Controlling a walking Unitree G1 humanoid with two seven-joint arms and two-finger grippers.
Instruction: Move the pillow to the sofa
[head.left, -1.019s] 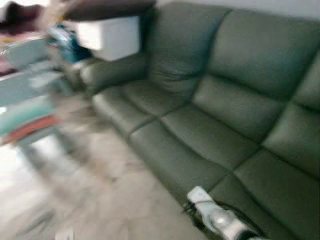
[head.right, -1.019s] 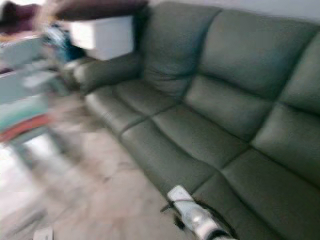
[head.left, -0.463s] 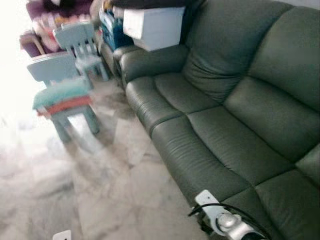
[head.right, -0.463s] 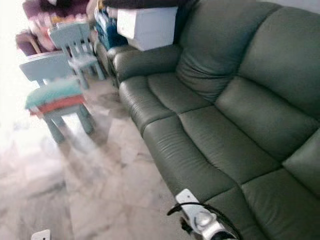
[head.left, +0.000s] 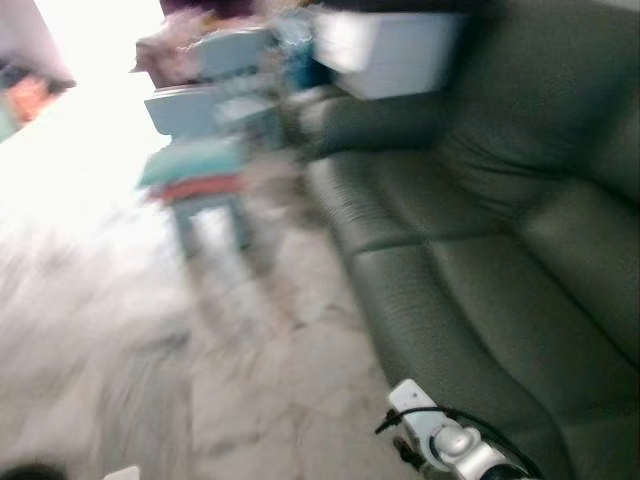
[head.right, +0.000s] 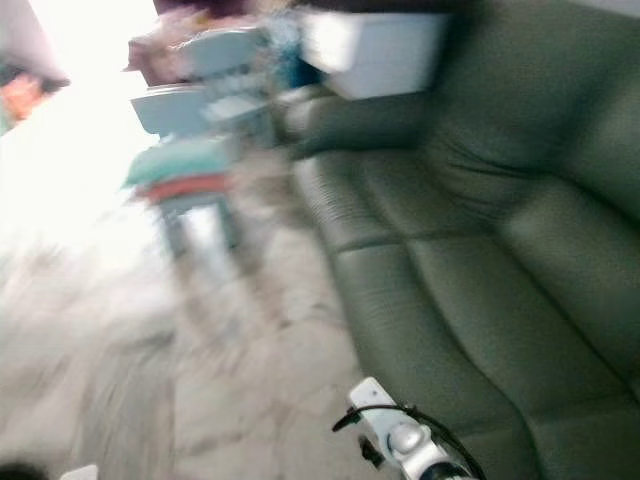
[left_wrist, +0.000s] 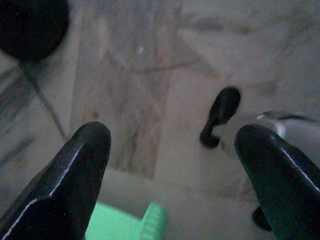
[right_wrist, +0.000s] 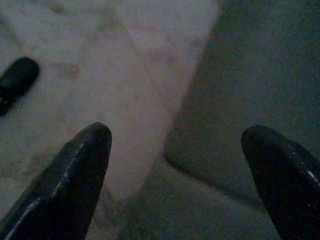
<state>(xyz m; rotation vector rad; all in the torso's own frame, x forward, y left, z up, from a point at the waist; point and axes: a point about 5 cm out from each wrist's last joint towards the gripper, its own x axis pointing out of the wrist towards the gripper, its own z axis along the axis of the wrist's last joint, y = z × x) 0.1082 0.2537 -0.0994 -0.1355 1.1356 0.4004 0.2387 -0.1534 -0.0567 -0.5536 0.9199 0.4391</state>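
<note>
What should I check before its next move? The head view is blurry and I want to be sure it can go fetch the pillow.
1. Pillow located: cannot tell; a teal and red cushion-like stack lies on a small chair, blurred.
2. Left gripper open, holding nothing: ok.
3. Right gripper open, holding nothing: ok.
4. Sofa seat free for the pillow: ok.
5. Floor path to the chair: cannot tell, too blurred.

Both arms low, left hand (left_wrist: 172, 165) and right hand (right_wrist: 175, 165) spread, empty.
</note>
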